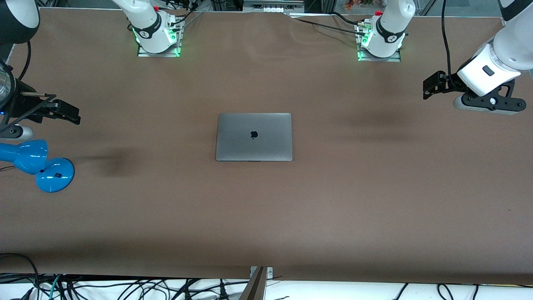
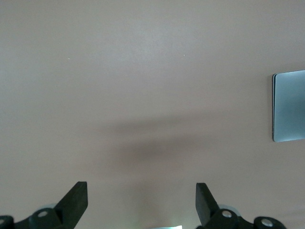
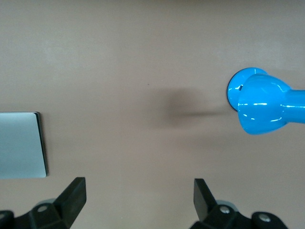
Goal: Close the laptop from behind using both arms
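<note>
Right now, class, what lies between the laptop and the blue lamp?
Only bare brown table lies between the laptop and the lamp, besides a faint shadow; the front view shows it.

A thin space-grey laptop lies shut and flat (dark apple logo on its lid facing up) in the middle of the table.

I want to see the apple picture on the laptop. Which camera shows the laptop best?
The front view: the whole laptop lies shut on the table, apple logo showing. Each wrist view catches only an edge piece of its lid, no logo.
</note>
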`<state>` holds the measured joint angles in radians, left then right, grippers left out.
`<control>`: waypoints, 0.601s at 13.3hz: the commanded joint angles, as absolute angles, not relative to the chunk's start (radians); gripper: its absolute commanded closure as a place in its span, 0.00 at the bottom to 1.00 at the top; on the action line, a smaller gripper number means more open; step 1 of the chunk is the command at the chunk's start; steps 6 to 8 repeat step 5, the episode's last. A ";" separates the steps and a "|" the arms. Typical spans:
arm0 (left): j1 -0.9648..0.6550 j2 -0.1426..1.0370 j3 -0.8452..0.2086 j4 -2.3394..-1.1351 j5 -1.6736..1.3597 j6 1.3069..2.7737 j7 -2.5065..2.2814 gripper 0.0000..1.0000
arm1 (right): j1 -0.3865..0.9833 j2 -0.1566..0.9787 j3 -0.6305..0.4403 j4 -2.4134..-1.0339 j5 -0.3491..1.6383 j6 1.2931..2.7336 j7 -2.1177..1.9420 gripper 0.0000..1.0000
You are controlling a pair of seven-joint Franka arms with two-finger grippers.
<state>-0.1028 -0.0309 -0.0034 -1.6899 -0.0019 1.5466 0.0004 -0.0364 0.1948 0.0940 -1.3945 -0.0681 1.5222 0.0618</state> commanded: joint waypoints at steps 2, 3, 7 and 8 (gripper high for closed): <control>-0.098 -0.028 -0.005 -1.667 -0.017 1.522 0.005 0.00 | -0.046 0.178 0.101 -1.396 -0.038 1.516 0.052 0.00; -0.098 -0.028 -0.005 -1.667 -0.017 1.522 0.005 0.00 | -0.046 0.178 0.101 -1.396 -0.038 1.513 0.054 0.00; -0.098 -0.028 -0.005 -1.667 -0.015 1.522 0.006 0.00 | -0.046 0.176 0.101 -1.396 -0.032 1.513 0.055 0.00; -0.098 -0.028 -0.005 -1.667 -0.015 1.522 0.006 0.00 | -0.046 0.176 0.101 -1.396 -0.032 1.513 0.055 0.00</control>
